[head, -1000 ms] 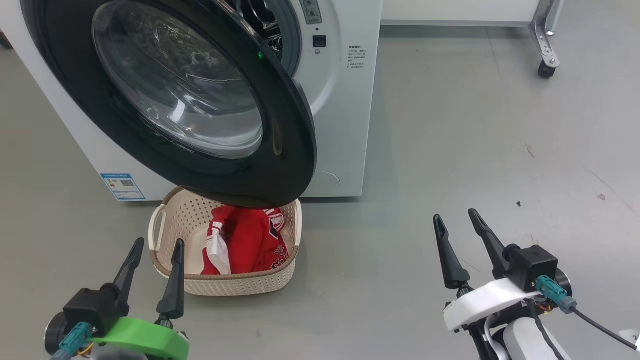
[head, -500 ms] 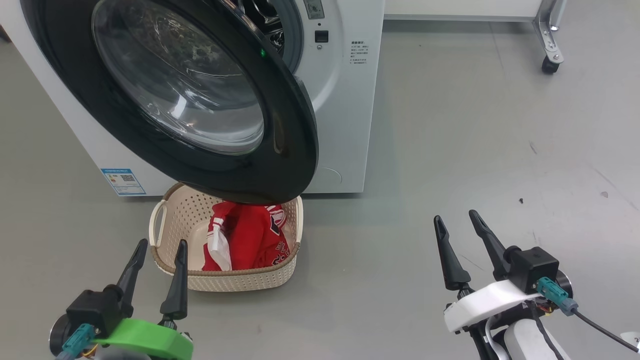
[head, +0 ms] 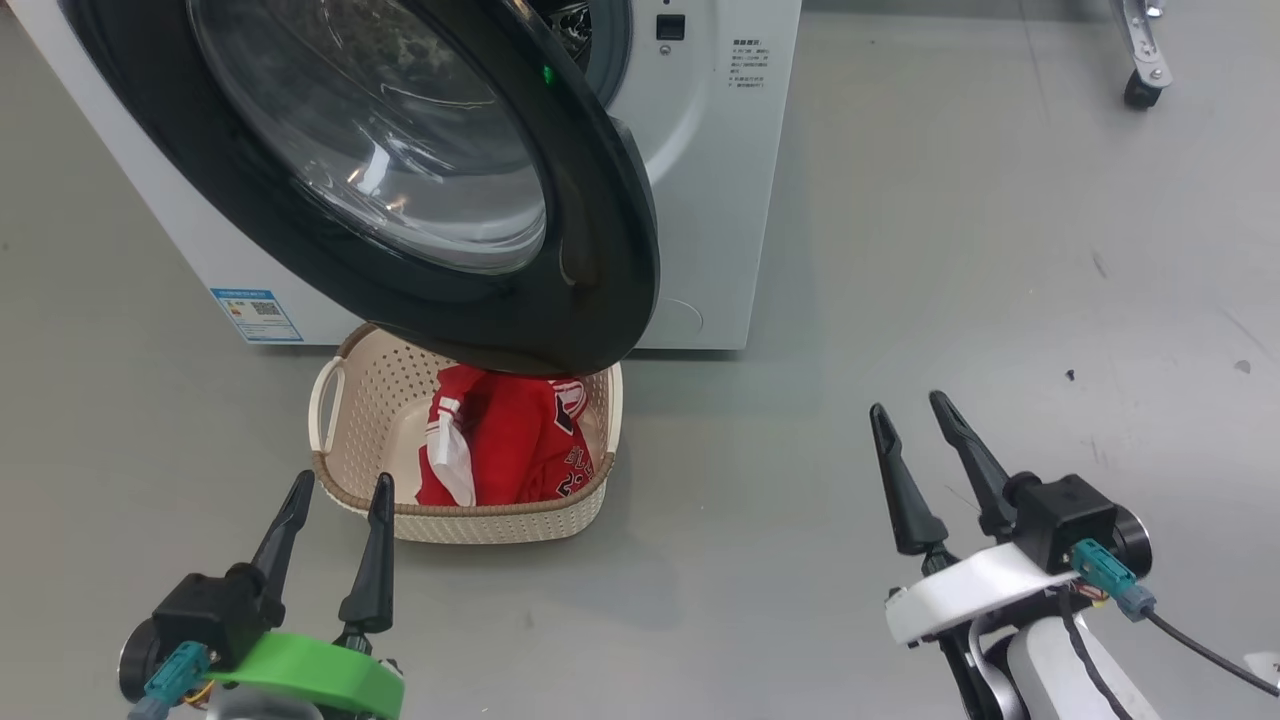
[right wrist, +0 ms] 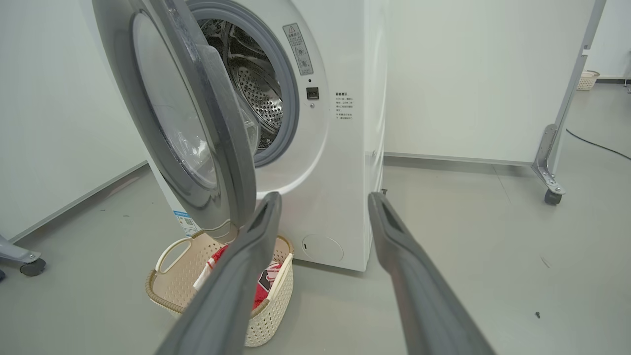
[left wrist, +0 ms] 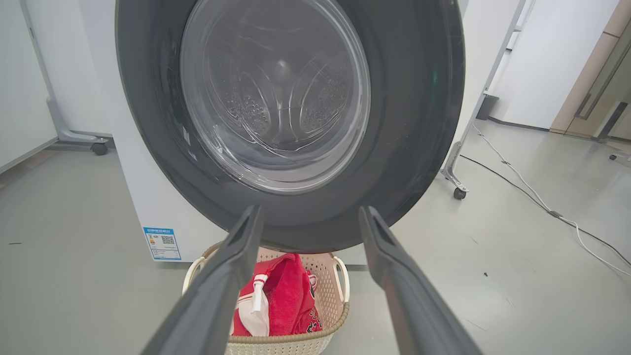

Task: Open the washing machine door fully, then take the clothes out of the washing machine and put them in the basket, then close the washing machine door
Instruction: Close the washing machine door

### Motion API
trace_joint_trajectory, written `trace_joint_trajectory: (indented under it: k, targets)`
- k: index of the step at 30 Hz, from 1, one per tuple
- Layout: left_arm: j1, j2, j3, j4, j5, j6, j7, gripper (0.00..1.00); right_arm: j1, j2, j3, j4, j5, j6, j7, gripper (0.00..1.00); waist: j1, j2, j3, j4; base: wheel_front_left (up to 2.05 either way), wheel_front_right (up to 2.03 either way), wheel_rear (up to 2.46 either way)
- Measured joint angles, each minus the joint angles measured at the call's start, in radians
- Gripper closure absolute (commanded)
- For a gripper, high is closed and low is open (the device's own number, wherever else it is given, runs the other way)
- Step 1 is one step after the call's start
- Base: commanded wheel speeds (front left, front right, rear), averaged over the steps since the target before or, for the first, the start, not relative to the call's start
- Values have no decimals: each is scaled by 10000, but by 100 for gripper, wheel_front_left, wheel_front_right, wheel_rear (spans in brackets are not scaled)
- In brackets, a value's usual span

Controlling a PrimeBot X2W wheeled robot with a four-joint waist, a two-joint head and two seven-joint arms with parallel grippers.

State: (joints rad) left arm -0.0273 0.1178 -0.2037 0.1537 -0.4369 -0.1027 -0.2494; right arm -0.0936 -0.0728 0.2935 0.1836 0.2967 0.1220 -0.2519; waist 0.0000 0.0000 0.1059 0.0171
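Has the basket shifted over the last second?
No. The basket keeps its place beside the blue label; the whole head view shifted, so the camera moved.

Head camera looks steeply down — wrist cameras, low, face the washing machine door (left wrist: 404, 123) beyond their fingers (left wrist: 222, 286); all share the basket (head: 470, 525).

basket (head: 500, 524) rear behind door (head: 604, 250)

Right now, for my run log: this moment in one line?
glossy black-rimmed round door: open; red fabric clothes: in cream perforated plastic basket; left gripper: open; right gripper: open
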Motion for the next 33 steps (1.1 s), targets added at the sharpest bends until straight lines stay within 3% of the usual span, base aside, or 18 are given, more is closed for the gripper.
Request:
trace_joint_trajectory:
  k: [1,16,33]
  targets:
    - [-38,-21,-29,0,15,-6,0,0,-129,-59,167,-159,0,0,-2,100,0,0,47,38,0,0,0]
    - [-920,-416,-616,-17,276,-98,-27,0,-2095,-1220,2786,-535,-426,2,148,100,0,0,1041,899,0,0,0]
    - [-1639,-706,-966,-8,272,-173,-27,0,-4316,-2537,2130,-146,42,2,617,100,0,0,2376,2525,0,0,0]
